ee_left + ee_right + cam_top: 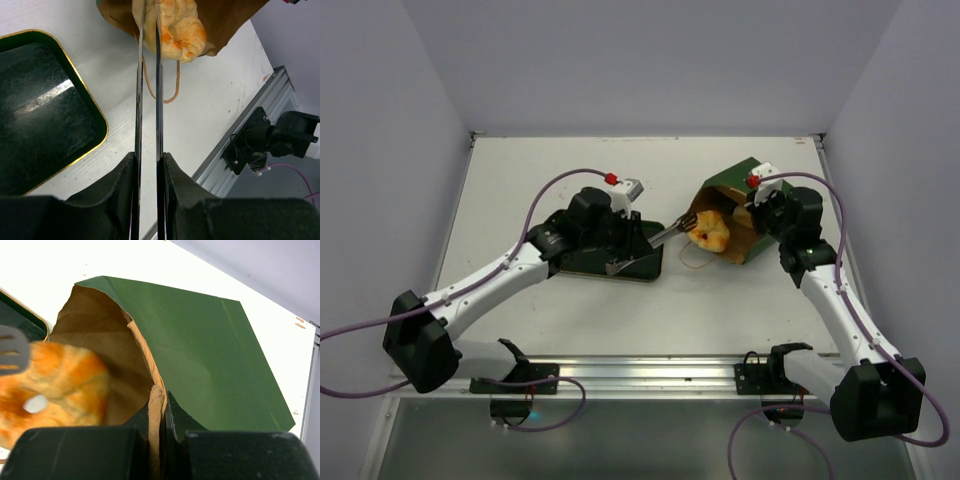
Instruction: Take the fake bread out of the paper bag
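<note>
One yellow-orange bread (708,232) piece sits at the mouth of the bag (745,205), which lies on its side on the counter (620,320), opening toward the dark tray (625,265). L tool (149,162) is pressed tight on the tongs (159,90), their blades reaching to the bread and closing on it, w/ the bag's string handle (172,85) looped on the counter just below. R tool (159,415) is pinching the bag's rim, brown inside, green outside.
</note>
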